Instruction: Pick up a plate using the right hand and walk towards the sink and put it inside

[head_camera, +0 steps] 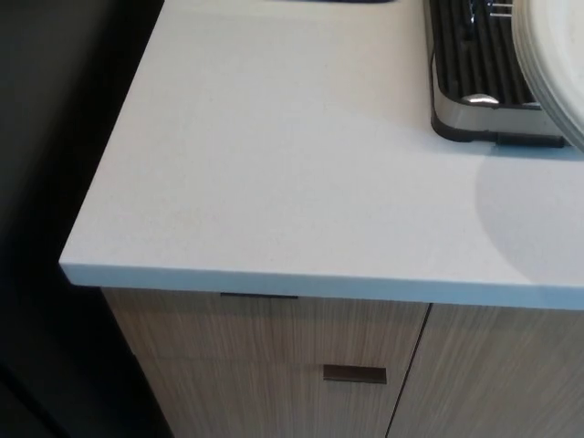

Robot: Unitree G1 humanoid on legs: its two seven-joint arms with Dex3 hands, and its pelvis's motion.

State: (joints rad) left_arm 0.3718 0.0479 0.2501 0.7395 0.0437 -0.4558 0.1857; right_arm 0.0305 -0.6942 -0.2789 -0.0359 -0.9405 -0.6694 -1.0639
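No part of the robot shows in the head view. The left arm and left hand are out of the picture; nothing comes in from the left edge. The right arm and right hand are out of the picture too; nothing of them comes in from the right edge. No wrist, forearm, thumb or finger can be seen anywhere, so the pose of either arm and the state of either hand cannot be told.

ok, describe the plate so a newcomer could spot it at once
Start at the white counter and go to its far right corner, where a black ribbed drying rack sits. The plate is at the picture's right edge over that rack: pale, round-rimmed, only partly in view.
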